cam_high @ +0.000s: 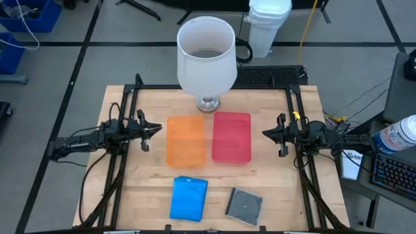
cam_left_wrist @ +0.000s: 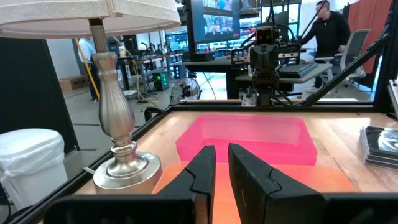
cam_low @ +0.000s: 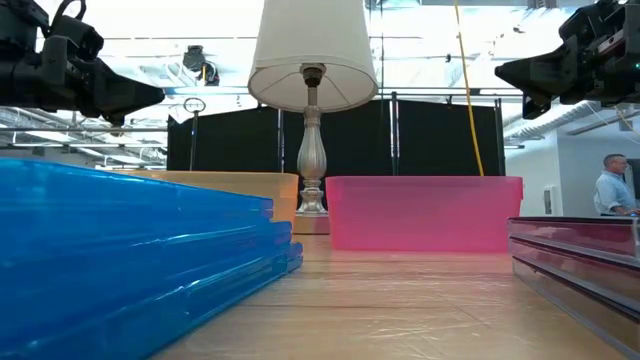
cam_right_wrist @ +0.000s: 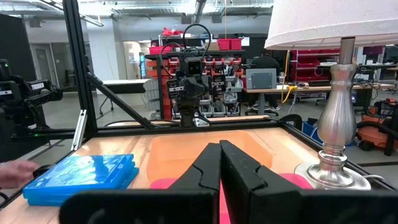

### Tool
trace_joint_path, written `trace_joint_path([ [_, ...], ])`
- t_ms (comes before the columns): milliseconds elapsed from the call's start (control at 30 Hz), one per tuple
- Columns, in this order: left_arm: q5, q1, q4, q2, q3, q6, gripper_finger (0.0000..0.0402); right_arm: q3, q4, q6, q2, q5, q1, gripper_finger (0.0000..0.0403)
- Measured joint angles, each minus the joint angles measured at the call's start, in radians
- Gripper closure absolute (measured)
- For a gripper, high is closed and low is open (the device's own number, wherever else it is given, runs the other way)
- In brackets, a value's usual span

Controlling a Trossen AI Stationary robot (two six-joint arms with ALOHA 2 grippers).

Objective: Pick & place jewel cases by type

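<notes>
Jewel cases, blue stack [cam_high: 188, 198] at 6 o'clock, grey stack [cam_high: 244, 205] at 5: light, rigid, slick, brittle; grip opposite edges; my left hand [cam_high: 154, 127] slightly parted, right hand [cam_high: 267, 133] closed, both empty.

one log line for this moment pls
left gripper: beside orange tray, nearly shut, empty | right gripper: beside red tray, shut, empty | blue cases, grey cases: unsorted

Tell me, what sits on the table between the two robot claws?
Seen from above, the orange tray and red tray lie side by side between the left gripper and right gripper.
</notes>
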Motion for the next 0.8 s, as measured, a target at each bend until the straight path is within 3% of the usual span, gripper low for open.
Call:
trace_joint_path([
  [800, 0.0, 0.0, 0.0, 0.0, 0.0, 0.0, 0.035, 0.001, -0.002, 0.053, 0.0, 0.0, 0.0, 0.0403],
])
